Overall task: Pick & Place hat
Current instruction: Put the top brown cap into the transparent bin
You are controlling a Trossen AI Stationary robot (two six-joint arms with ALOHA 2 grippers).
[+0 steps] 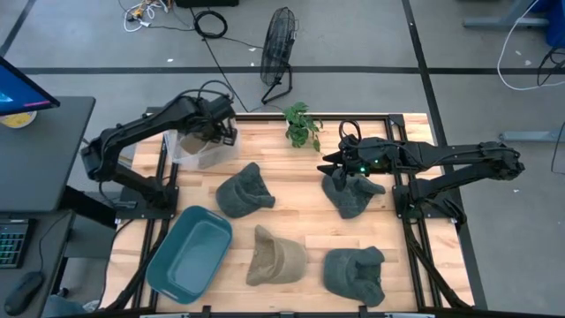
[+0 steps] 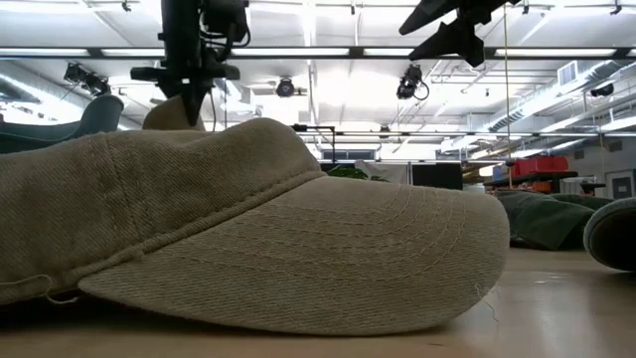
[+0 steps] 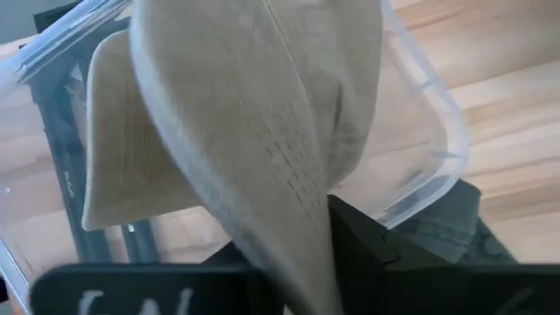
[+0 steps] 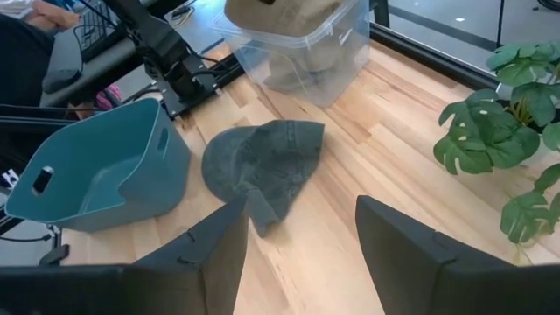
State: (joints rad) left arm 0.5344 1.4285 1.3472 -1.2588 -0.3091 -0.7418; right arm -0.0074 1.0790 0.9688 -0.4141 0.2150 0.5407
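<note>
My left gripper [image 1: 214, 132] hangs over the clear plastic bin [image 1: 199, 152] at the table's far left, shut on a tan hat [image 3: 254, 114] that reaches down into the bin. In the low view this gripper [image 2: 189, 70] comes down onto that hat [image 2: 171, 114]. My right gripper [image 4: 302, 254] is open and empty, raised above a dark green hat [image 1: 353, 196] on the right of the table. Further hats lie flat on the wood: a dark green one [image 1: 243, 190] at centre, a tan one [image 1: 275, 256] near the front edge and a dark green one [image 1: 353, 274] at front right. My left gripper pinches the tan hat between its two fingers [image 3: 363, 241], coming from above and pointing down. The cloth [image 3: 302, 219] beside the fingers is bunched, so which part it is I cannot tell. The hat hangs below the fingers inside the clear bin; whether it touches the bin's floor is hidden.
A teal tub [image 1: 190, 252] sits at the front left, tilted over the table's corner. A small potted plant [image 1: 303, 124] stands at the far edge, middle. Bare wood shows between the central hats. A floor fan [image 1: 278, 44] stands beyond the table.
</note>
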